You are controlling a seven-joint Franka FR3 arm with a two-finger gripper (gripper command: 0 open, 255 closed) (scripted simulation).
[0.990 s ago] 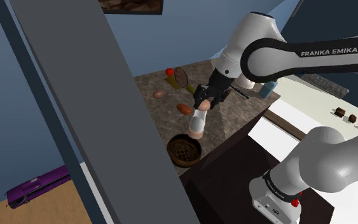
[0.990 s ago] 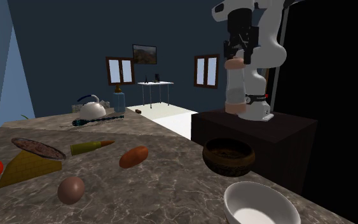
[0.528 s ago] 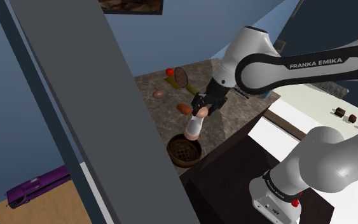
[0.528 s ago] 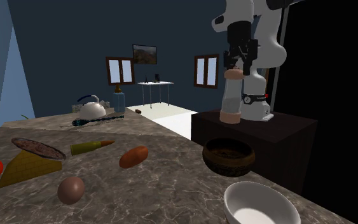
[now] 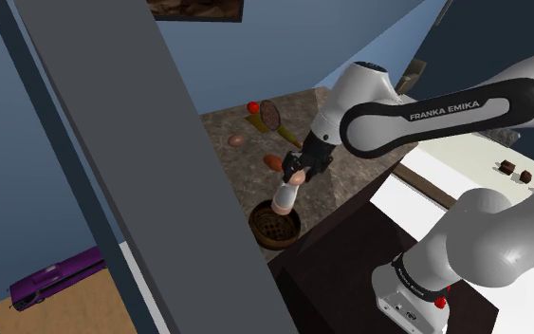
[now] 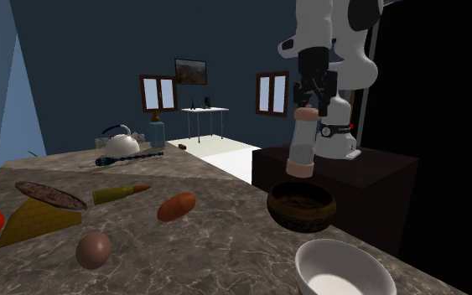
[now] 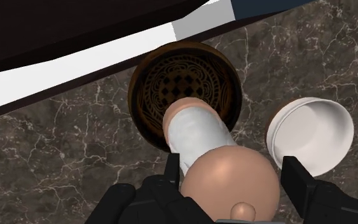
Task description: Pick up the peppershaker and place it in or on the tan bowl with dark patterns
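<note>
— where's the pepper shaker right now?
— up in the air, pinched by its rounded tan top between the two black fingers of the gripper. it hangs base-down above the brown patterned bowl, clear of the rim and not touching it.
— lined up, then?
— nearly, i'd say. looking along the hand, its base sits roughly over the bowl's chequered middle.
— and then let go?
— not from there. it's tall and narrow, so i reckon it would topple and might roll out onto the marbled counter. better to come straight down until the base is inside the rim, then part the fingers gently.
— anything to watch?
— the white bowl is just beside the brown one, so drifting that way is the risk.
</note>
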